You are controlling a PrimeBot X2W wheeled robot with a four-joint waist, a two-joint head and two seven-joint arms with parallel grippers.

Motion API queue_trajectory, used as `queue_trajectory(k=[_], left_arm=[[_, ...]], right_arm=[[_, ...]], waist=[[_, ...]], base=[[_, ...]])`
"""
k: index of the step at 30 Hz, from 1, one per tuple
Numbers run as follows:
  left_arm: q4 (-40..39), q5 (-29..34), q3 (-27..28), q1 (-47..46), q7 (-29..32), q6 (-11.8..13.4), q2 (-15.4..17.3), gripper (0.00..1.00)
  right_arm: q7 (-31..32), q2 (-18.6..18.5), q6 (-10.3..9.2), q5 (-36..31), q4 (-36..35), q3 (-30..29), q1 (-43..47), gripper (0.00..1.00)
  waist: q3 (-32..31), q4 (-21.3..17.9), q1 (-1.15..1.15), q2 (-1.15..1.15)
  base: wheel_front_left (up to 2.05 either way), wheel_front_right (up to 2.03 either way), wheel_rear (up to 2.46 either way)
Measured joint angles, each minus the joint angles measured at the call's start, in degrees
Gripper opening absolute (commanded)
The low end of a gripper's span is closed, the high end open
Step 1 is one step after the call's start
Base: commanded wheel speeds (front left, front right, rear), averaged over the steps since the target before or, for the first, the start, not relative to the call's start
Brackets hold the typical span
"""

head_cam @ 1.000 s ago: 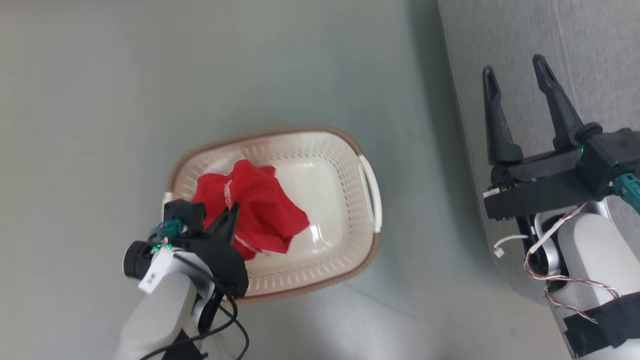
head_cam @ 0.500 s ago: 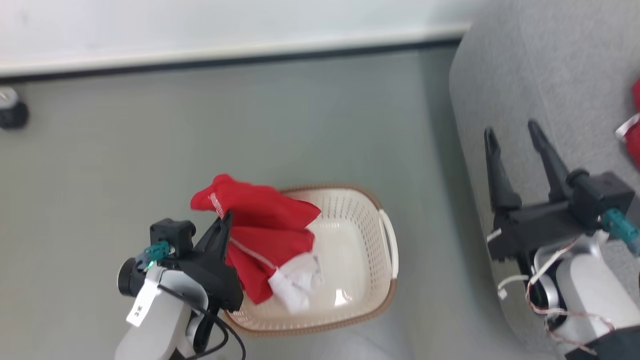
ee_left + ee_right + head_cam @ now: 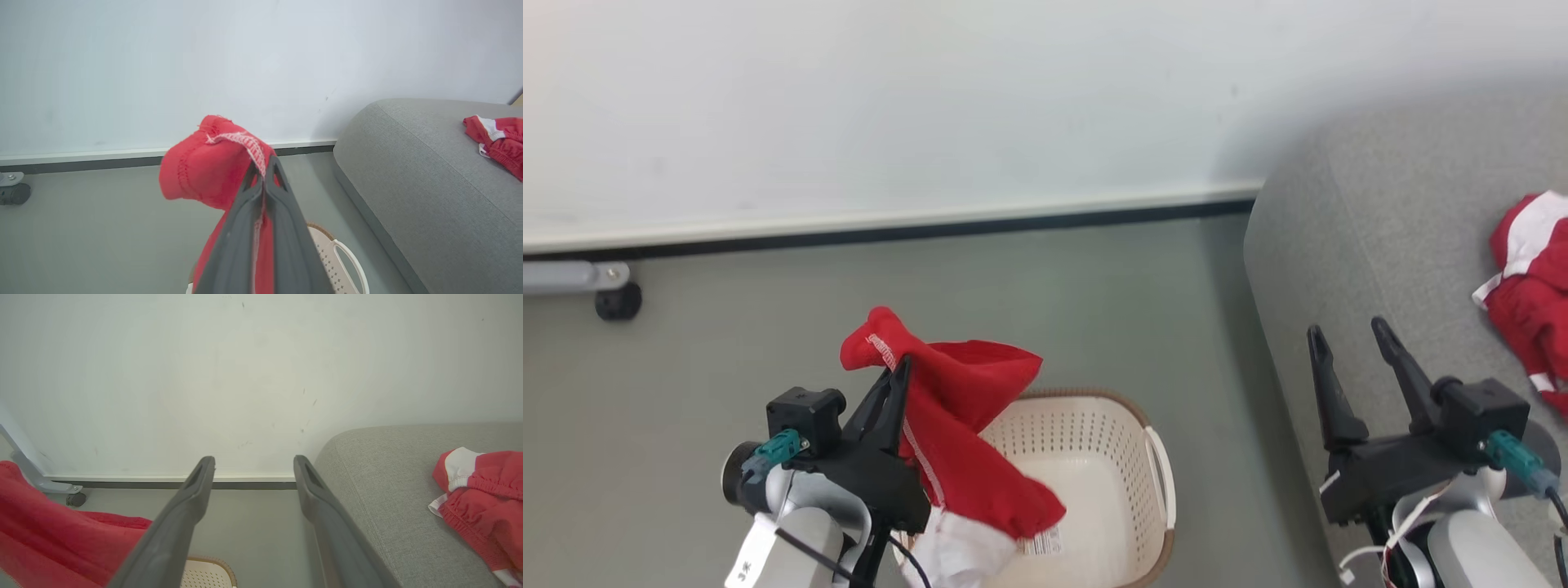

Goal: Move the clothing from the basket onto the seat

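Observation:
My left gripper [image 3: 900,373] is shut on a red garment [image 3: 964,425] with white trim, which hangs lifted above the cream basket [image 3: 1156,490] at the bottom centre of the head view. In the left wrist view the shut fingers [image 3: 263,179] pinch the red garment [image 3: 204,171] at a stitched hem. Another red and white garment [image 3: 1531,286] lies on the grey seat [image 3: 1380,245] at the right. My right gripper [image 3: 1347,343] stands open over the seat's edge with nothing between its fingers [image 3: 196,494]. The basket's inside looks bare where it shows.
A white wall [image 3: 931,106] with a dark baseboard runs across the back. A small dark caster [image 3: 617,302] on a metal leg stands at the far left. Grey floor [image 3: 727,327] spreads between wall, basket and seat.
My left gripper has lifted the red garment up out of the basket. The head view has tilted up, bringing the wall and more of the seat into view.

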Motion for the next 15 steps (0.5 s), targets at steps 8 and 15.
queue_trajectory(k=[8, 15], left_arm=[[-11.1, 1.3, 0.5, 3.9, 0.0, 1.5, 0.8, 0.0], [-20.8, 3.5, -0.2, 4.6, 0.0, 2.1, 1.6, 0.0]], right_arm=[[1.1, -0.4, 0.0, 0.5, -1.4, 0.1, 4.5, 1.0], [2.2, -0.6, 0.0, 1.1, -2.8, 0.4, 6.6, 1.0]], waist=[[-5.3, 0.3, 0.01, 0.0], [-7.6, 0.5, 0.01, 0.0]], base=[[0.0, 0.0, 0.0], [0.0, 0.0, 0.0]])
